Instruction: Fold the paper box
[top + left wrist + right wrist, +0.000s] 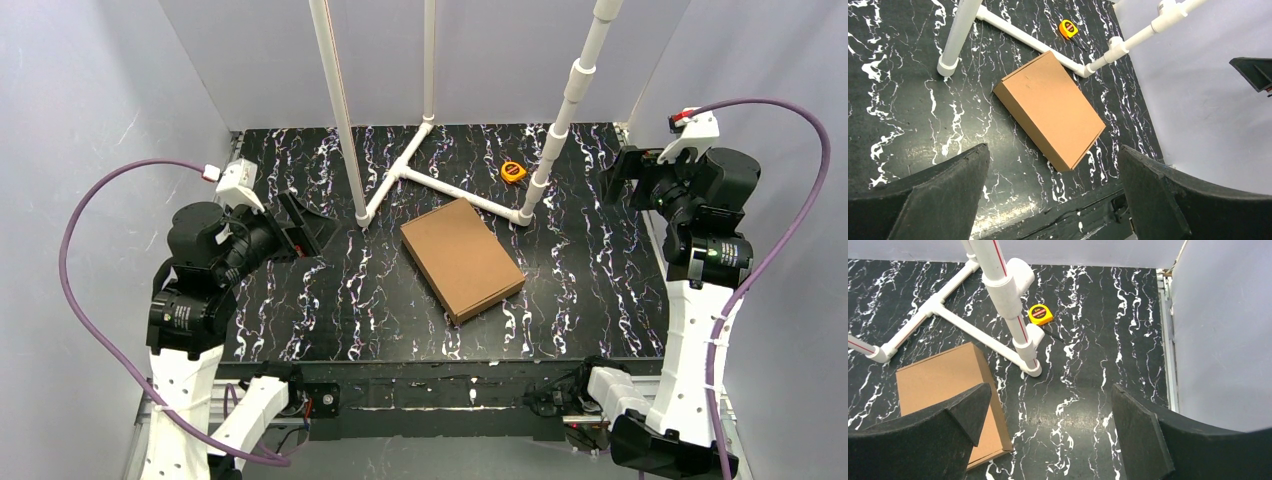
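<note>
The paper box [462,257] is a plain brown cardboard mailer, closed into a shallow rectangular box and lying flat and askew at the middle of the black marbled table. It also shows in the left wrist view [1049,108] and in the right wrist view [945,385]. My left gripper [303,227] is open and empty, raised at the left side, well clear of the box. My right gripper [618,180] is open and empty, raised at the far right. Neither gripper touches the box.
A white PVC pipe frame [440,178] stands on the table behind the box, with upright poles [340,110] and a leaning pole [568,100]. A small yellow tape measure [513,171] lies near the frame's right foot. Grey walls close in both sides.
</note>
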Controlling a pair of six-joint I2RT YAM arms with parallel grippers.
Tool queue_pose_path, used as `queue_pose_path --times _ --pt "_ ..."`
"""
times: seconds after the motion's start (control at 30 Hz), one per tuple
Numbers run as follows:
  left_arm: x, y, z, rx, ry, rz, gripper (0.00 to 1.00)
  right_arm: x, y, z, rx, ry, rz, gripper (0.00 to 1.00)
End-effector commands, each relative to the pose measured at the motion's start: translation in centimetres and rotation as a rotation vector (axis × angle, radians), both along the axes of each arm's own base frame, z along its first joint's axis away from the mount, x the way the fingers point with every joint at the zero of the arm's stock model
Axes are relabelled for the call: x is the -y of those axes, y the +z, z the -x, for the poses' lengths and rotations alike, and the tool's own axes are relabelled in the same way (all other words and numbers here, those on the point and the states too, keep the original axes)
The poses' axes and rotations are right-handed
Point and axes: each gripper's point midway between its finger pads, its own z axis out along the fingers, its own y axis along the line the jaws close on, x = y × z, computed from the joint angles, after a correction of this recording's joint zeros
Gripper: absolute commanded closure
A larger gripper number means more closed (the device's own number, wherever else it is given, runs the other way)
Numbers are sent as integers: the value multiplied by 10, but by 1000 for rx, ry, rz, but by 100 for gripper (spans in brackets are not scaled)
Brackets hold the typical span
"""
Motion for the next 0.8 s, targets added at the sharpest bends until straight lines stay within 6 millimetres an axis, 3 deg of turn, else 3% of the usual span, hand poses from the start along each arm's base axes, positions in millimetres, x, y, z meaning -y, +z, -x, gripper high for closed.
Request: queue_pose_path --times 0.0,0.43,0.77 --pt "7 5 4 -9 -31 39 2 -7 8 -1 15 40 -42 2" --pt "11 -5 10 -16 -57 47 2 -5 -1 -4 -12 41 -115 2" --pt "0 -12 13 -6 -27 -35 2 3 -7 -5 -18 25 -130 2"
